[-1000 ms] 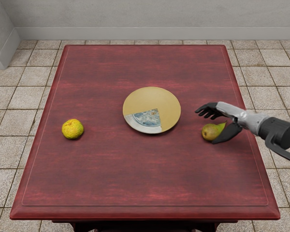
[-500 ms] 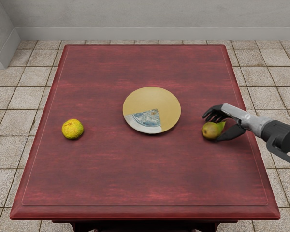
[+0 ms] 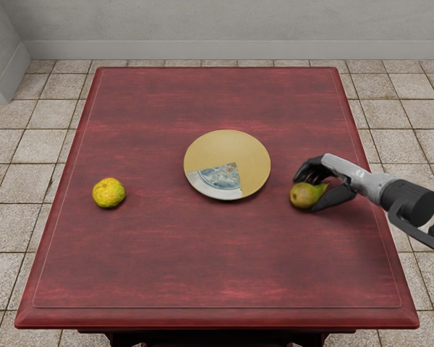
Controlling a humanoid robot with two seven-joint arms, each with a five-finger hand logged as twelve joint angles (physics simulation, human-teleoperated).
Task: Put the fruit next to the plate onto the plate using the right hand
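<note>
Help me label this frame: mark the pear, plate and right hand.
pear (image 3: 301, 195): head view, middle of its body.
plate (image 3: 228, 148): head view, bare yellow surface.
right hand (image 3: 318, 173): head view, back of the dark fingers.

Dark red table (image 3: 166, 253), tan plate (image 3: 224, 152) with blue-grey patterned wedge, yellow-green pear (image 3: 301, 195), yellow citrus (image 3: 108, 193)

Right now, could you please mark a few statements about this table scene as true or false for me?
1. The pear lies on the plate. False: it lies on the table, right of the plate.
2. The right hand is closed around the pear. True.
3. The yellow fruit sits left of the plate. True.
4. The yellow fruit touches the plate. False: bare table separates them.
</note>
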